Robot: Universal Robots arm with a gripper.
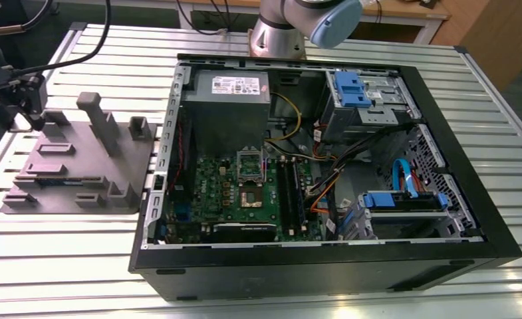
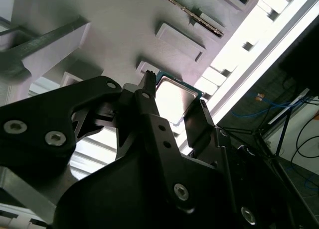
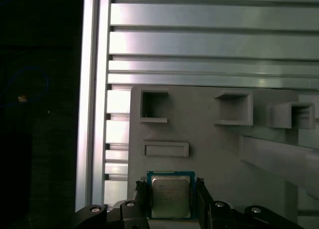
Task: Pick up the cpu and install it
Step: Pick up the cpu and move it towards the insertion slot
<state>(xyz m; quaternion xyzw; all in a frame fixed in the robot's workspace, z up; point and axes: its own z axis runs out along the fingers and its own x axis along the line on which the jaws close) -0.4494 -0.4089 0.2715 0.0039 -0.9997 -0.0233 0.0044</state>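
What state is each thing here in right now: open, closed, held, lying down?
cpu: held by two opposite edges above the grey tray; can't tell if it is lifted clear.
gripper: shut on the cpu.
computer case: lying on its side, side panel off.
socket frame: swung open.

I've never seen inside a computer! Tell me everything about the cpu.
The cpu is a small flat square: silver-grey metal top with faint print, thin green rim. It sits between the black fingers of the gripper, which meet two opposite edges, over the grey holder tray, outside the computer case.
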